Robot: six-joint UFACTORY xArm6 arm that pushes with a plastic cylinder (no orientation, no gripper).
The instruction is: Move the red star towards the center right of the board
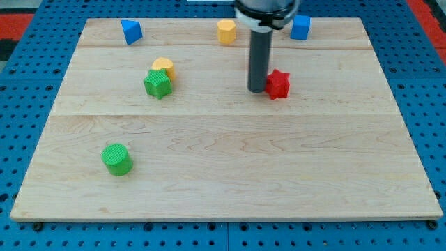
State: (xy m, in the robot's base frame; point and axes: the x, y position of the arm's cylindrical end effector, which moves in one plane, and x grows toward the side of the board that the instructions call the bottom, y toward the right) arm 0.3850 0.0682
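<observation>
The push looks barely begun: the red star-shaped block (pixel 278 84) sits on the pale wooden worktop (pixel 230 174) in its upper half, a little to the view's right of the middle, so most of the way to the centre right seems left to cover. My tip (pixel 257 90) stands just beside the red star on its view-left side, touching or nearly so, which looks well placed for shoving it towards the view's right and slightly towards the view's bottom. There are no jaws on this arm, only the straight dark rod, so nothing is clamped.
</observation>
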